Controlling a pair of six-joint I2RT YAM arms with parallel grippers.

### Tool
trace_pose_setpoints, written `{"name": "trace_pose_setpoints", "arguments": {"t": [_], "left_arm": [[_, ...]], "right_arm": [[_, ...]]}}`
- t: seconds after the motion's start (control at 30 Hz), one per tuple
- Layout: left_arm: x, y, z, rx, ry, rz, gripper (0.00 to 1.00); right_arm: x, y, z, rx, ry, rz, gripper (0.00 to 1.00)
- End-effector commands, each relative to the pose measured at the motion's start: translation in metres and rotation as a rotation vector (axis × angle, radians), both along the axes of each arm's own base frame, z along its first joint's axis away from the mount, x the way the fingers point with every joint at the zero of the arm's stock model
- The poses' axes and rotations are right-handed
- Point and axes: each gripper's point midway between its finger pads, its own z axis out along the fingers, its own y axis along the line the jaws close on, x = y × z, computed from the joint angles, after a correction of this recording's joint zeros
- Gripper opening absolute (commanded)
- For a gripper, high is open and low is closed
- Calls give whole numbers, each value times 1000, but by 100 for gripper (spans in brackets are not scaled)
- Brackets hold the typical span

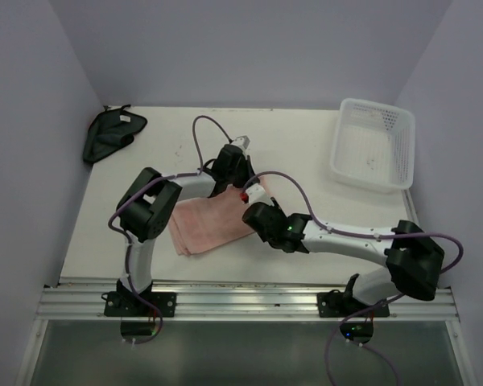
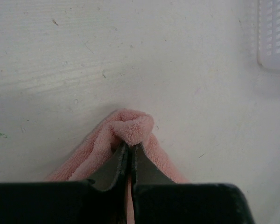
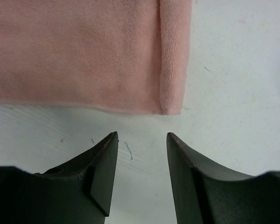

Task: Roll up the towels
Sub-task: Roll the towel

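A salmon-pink towel lies folded flat on the white table, between the two arms. My left gripper is shut on a bunched far corner of the pink towel, which bulges just past the fingertips. My right gripper stands open over bare table just short of the pink towel's hemmed near edge, with nothing between its fingers. In the top view the right gripper is at the towel's right edge and the left gripper at its far end. A smaller blackish cloth lies crumpled in the far left corner.
A white perforated plastic basket stands at the far right of the table, and its corner shows in the left wrist view as the basket. Purple cables loop above both arms. Walls close the table on three sides.
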Motion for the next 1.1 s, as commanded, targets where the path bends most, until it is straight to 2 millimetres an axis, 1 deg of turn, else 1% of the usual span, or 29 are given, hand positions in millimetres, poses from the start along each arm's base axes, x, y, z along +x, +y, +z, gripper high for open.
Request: {"name": "trace_pose_setpoints", "arguments": {"t": [0.0,0.03,0.07,0.1,0.13,0.17,0.2,0.23,0.27,0.3,0.37,0.4,0.43,0.47,0.5,0.53,0.57,0.6,0.63,0.67,0.7,0.77,0.8,1.07], "left_arm": [[5,15,9,42,-59,31,0],[5,17,12,40,-67,39,0],[4,17,12,37,-69,40,0],[1,18,10,33,-66,38,0],[0,18,9,31,-62,37,0],[0,18,10,27,-63,39,0],[-2,18,8,28,-56,38,0],[-2,18,11,22,-62,39,0],[-3,17,11,18,-65,38,0],[-4,17,10,20,-65,40,0],[-5,17,13,14,-69,42,0],[-6,17,12,15,-68,44,0],[-7,17,14,12,-71,43,0],[-7,17,14,13,-72,44,0],[-7,18,13,15,-70,47,0],[-8,18,14,15,-72,47,0],[-7,19,14,16,-72,48,0],[-8,19,14,18,-71,49,0],[-9,19,14,17,-71,48,0],[-9,20,14,19,-70,49,0],[-9,21,12,23,-69,50,0],[-10,22,11,26,-68,55,0],[-11,23,11,29,-68,55,0],[-11,24,13,27,-72,57,0]], "right_arm": [[-6,16,23,202,18,22,50],[0,13,29,245,15,-3,50],[3,11,37,301,14,-31,51],[12,6,40,358,41,-61,50],[18,1,43,399,52,-88,50],[24,-3,45,455,72,-135,46],[40,-19,49,497,66,-204,44],[42,-18,49,545,104,-203,42],[48,-21,50,583,120,-232,38],[59,-34,44,600,138,-290,36],[62,-30,40,662,211,-302,33],[69,-34,38,694,228,-328,33],[71,-32,27,709,268,-342,32],[66,-24,21,766,341,-335,32],[71,-25,18,800,352,-343,32],[69,-25,4,802,395,-361,32],[65,-20,-1,823,436,-357,33],[66,-19,-4,836,443,-357,34],[62,-19,-14,833,469,-362,35],[60,-17,-17,840,479,-363,36],[60,-14,-16,856,484,-348,37],[56,-14,-23,859,506,-354,39],[55,-12,-23,874,512,-349,40],[51,-16,-28,888,505,-400,46]]}}
